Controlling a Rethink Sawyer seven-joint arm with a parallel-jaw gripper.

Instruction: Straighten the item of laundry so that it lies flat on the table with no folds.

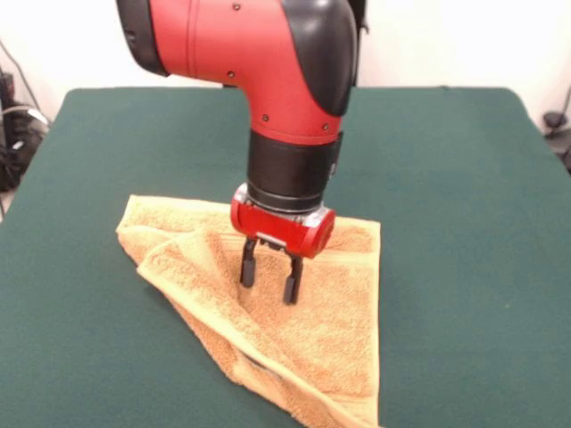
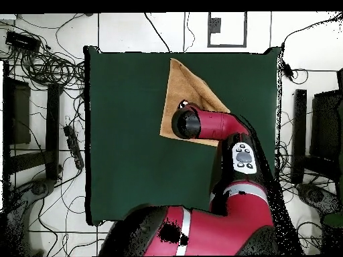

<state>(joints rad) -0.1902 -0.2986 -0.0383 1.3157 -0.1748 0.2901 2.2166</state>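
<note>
End effector (image 1: 268,275) open over folded towel (image 1: 343,330); table (image 1: 464,178) wide around.

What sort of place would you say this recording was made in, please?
Most likely a robotics lab. A red arm's gripper hangs open over a folded towel on a green table standing alone, and loose cables sprawl across the floor around it.
</note>
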